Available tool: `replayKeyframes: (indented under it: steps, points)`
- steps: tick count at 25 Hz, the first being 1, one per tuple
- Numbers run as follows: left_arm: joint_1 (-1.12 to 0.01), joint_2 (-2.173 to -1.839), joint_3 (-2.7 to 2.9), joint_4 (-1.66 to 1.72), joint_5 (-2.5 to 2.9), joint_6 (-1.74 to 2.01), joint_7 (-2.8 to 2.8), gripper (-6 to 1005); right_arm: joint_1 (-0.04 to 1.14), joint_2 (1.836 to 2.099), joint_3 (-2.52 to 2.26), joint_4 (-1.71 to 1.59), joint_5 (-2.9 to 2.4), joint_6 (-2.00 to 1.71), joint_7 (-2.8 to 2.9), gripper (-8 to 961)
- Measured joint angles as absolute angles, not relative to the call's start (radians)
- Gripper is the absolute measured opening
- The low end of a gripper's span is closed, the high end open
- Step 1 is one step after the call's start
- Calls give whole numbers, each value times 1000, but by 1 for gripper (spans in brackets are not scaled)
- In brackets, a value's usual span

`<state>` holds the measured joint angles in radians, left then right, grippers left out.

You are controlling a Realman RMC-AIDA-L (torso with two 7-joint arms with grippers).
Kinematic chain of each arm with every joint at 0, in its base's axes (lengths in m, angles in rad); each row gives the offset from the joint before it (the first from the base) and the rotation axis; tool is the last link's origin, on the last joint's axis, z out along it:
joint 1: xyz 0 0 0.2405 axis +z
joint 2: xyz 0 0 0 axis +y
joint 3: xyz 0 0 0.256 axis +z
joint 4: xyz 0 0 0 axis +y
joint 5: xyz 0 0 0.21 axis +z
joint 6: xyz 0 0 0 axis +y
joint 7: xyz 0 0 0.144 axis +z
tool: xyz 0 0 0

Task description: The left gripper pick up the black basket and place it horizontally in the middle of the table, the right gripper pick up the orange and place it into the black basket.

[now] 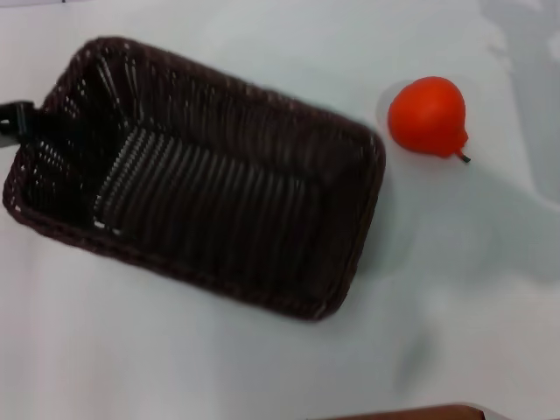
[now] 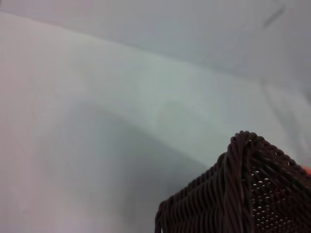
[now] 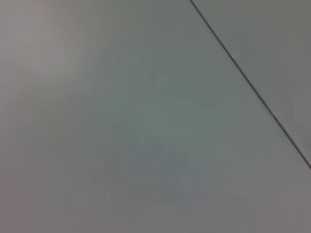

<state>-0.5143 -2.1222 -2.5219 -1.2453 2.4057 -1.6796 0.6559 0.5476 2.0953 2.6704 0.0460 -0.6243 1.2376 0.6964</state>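
The black basket (image 1: 201, 175) lies slanted across the left and middle of the table (image 1: 262, 367) in the head view, open side up and empty. My left gripper (image 1: 13, 122) shows only as a dark tip at the basket's left short rim and looks clamped on it. The left wrist view shows one basket corner (image 2: 243, 194) close up. The red-orange (image 1: 429, 116) pear lies on the table just beyond the basket's right end, apart from it, stem pointing right. My right gripper is out of view.
A brown object's edge (image 1: 411, 411) shows at the table's near side. The right wrist view shows only bare surface crossed by a thin dark line (image 3: 252, 87). A grey shadow (image 1: 525, 52) falls at the far right.
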Motion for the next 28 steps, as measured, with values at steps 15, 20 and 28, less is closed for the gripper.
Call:
replayKeyframes:
  steps: [15,20,28]
  points:
    - [-419,-2162,-2673,-1078,2192,-1504,611,154,554,2095,2677,46,-624,1223,702,958]
    - [-410,-2165,-2660,-1013,2179,-1455,624,156,554,2095,2677,49,-624,1222,708,958]
    - [-410,-2166,-2648,-981,2176,-1436,620,162,555,2095,2677,53,-624,1222,712,958]
